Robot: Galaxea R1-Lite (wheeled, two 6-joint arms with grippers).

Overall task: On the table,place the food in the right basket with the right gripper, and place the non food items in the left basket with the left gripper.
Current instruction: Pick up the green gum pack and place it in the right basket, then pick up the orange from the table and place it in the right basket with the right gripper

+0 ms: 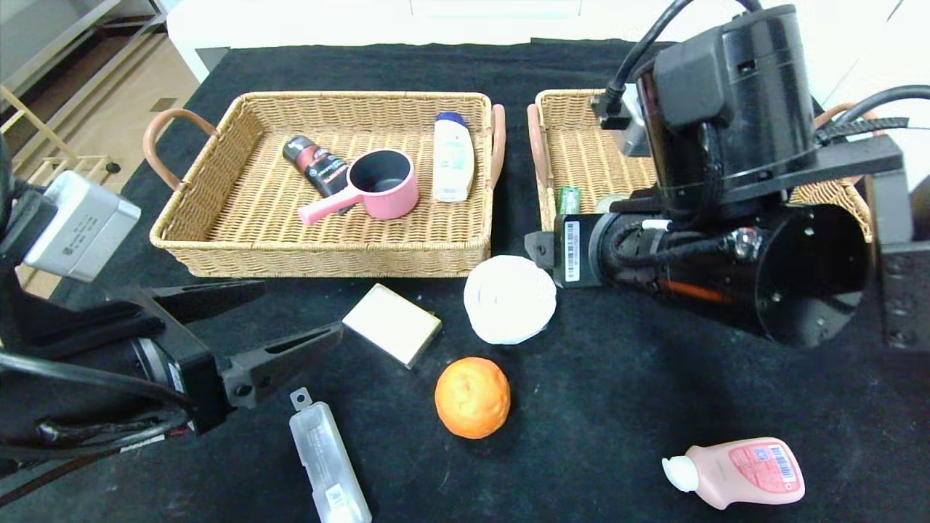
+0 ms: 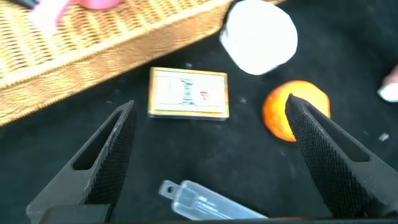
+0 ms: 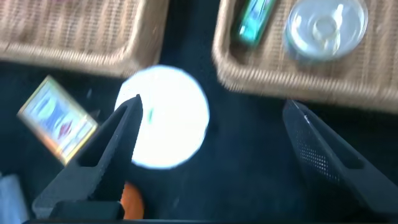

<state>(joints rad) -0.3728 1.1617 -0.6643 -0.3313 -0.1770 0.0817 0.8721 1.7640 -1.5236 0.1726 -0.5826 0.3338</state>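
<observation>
right claw (image 3: 211, 146): fingers spread wide, nothing in them, hanging just off the front edge of the right basket (image 1: 581, 156), near the white tub (image 1: 510, 298)
left claw (image 1: 251, 327): also spread apart and empty, low over the desk (image 1: 617, 392), the beige box (image 1: 392, 324) just past its fingertips
step in hand: looks like between picks; gum pack (image 1: 568, 200) and tin (image 3: 327, 25) already sit in the right basket, so the orange (image 1: 472, 396) is the only food left out
next move: my guess, right claw has to swing back toward the orange and straddle it. It's round, so it could roll
left basket (image 1: 327, 174): holds a pink pot, a white bottle and a dark tube
still out for the left side: tub, box, clear case (image 1: 329, 460), pink bottle (image 1: 737, 472)
surface: black fuzzy cloth over the whole desk
room: wood floor and a shelf frame off to the left, white wall behind
</observation>
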